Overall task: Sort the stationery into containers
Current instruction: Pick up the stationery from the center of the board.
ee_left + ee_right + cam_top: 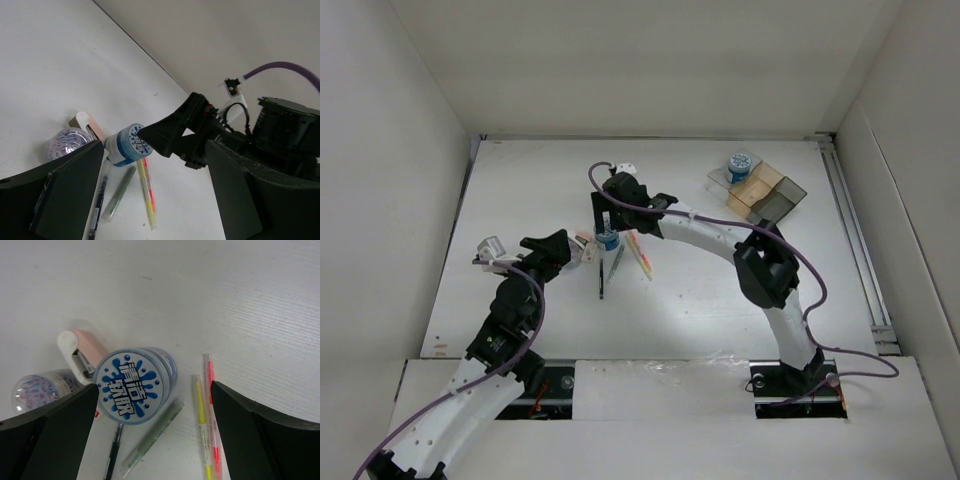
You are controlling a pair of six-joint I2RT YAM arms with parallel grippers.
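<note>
A blue-and-white roll stands on the table among the pens. My right gripper is open, just above it, one finger on each side; in the top view the gripper hangs over the roll. A dark pen, a grey-green pen, a yellow pen and an orange-pink pen lie beside it. My left gripper is open and empty just left of the roll. A second roll sits at the far left end of the organizer tray.
A pink-and-white stapler and a clear jar of paper clips lie just left of the roll, close to my left gripper. The right arm spans the table's middle. White walls enclose the table.
</note>
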